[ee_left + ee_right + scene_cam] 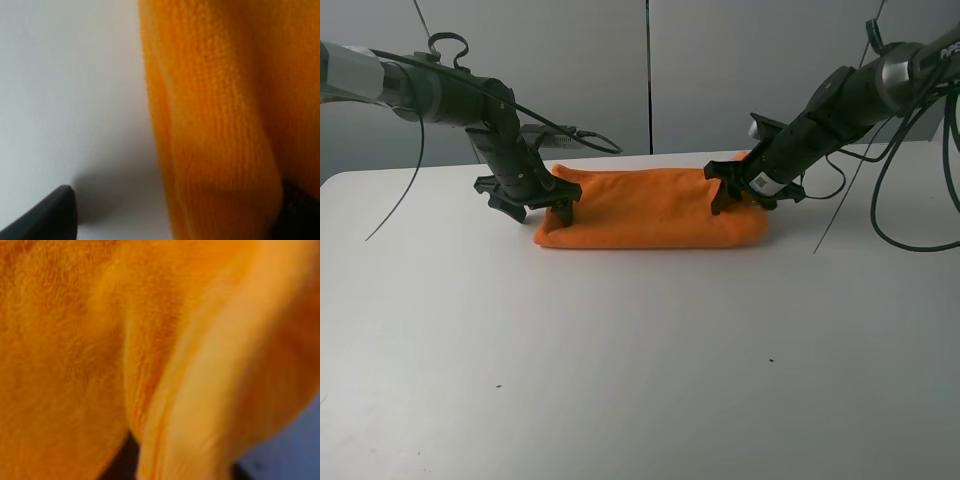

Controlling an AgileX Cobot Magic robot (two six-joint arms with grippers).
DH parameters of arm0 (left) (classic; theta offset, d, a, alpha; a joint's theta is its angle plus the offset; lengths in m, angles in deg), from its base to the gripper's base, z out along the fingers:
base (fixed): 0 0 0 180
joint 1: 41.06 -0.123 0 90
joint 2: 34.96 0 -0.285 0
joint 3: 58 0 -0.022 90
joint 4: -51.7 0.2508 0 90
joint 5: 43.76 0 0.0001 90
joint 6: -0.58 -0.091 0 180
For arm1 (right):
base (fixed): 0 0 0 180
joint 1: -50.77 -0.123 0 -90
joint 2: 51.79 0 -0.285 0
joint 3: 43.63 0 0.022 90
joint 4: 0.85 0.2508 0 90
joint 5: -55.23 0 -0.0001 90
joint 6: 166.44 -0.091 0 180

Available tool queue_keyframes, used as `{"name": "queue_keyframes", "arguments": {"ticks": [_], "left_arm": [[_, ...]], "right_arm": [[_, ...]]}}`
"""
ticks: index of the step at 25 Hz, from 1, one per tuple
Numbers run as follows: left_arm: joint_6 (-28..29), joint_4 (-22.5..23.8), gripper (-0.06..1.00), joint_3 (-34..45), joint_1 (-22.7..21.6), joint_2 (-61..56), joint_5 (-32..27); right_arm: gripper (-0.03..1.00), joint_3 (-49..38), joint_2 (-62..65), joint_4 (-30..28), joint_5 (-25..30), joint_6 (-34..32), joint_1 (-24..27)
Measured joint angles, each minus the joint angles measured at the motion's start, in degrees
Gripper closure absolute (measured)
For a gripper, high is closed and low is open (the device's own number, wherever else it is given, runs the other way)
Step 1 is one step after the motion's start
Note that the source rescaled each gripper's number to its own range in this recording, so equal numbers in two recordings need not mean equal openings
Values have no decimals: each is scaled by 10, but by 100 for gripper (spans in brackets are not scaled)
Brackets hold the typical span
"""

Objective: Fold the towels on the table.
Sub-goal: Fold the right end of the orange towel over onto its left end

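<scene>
Currently towel (650, 205) end is straddled by the spread left gripper (540, 213); right gripper (743, 203) hold cannot be told; uneven pinches could skew the fold

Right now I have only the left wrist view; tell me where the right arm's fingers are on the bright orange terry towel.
Observer: In the high view the right fingers are down on the right end of the bright orange terry towel.
Operator: Give me the towel's shape.
Observer: It lies as one long folded band across the far half of the plain white matte table, with the left fingers at its left end.
Operator: Say whether the right fingers are shut.
Observer: Not yet; orange cloth fills the right wrist view.
</scene>
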Motion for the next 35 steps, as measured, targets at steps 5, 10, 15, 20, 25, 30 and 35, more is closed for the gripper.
{"name": "queue_keyframes", "arguments": {"ticks": [5,10,15,20,25,30,35], "left_arm": [[-2,0,-5,0,0,0,0],[-5,-1,-5,0,0,0,0],[-16,-1,-5,0,0,0,1],[-21,-1,-5,0,0,0,2],[-21,-1,-5,0,0,0,2],[-22,-1,-5,0,0,0,2],[-22,-1,-5,0,0,0,2]], "right_arm": [[89,0,0,-1,2,-1,0],[89,0,5,4,10,-1,0],[89,21,13,27,66,-34,0],[89,45,14,68,111,-66,0],[89,48,14,118,124,-75,-10],[89,48,13,147,121,-88,-38],[89,48,2,186,94,-90,-62]]}}
